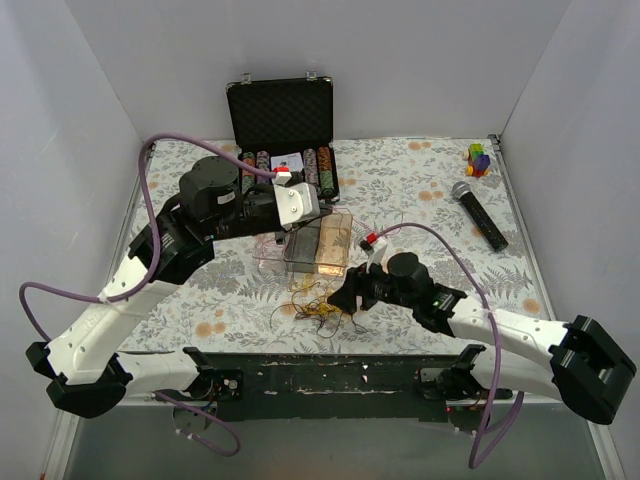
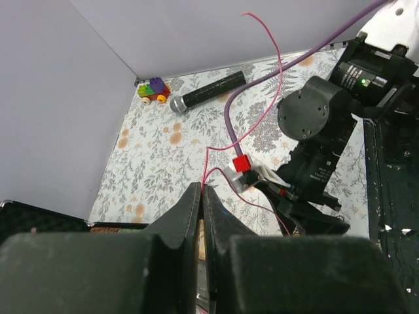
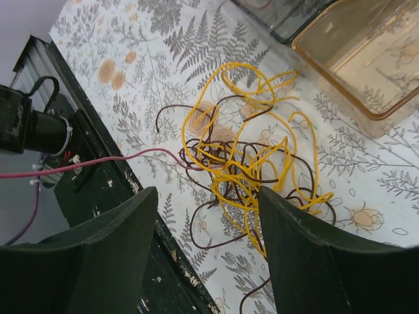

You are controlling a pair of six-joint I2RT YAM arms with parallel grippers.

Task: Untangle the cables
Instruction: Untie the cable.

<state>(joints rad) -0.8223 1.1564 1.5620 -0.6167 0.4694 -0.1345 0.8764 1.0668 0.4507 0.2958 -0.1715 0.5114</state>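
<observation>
Low in the top view, at the desk point(image 1: 430, 200) front, the right hand point(image 1: 345, 298) hovers spread over the cables point(image 1: 318, 305). Farther up, the left hand point(image 1: 300, 232) pinches a pink strand point(image 2: 207, 163). Pulling-apart step; next, probably pin the clump.

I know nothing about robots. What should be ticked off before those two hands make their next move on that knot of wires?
1. Left hand shut on the pink wire: ok.
2. Right hand open wide: ok.
3. Right hand above the clump of wires: ok, yellow and brown loops show right beneath it.
4. Pink wire free of the clump: not ok, it runs into the tangle.
5. Clear box out of the way: cannot tell, some loops lie close to its edge.
6. How high the right hand is above the clump: cannot tell.
</observation>
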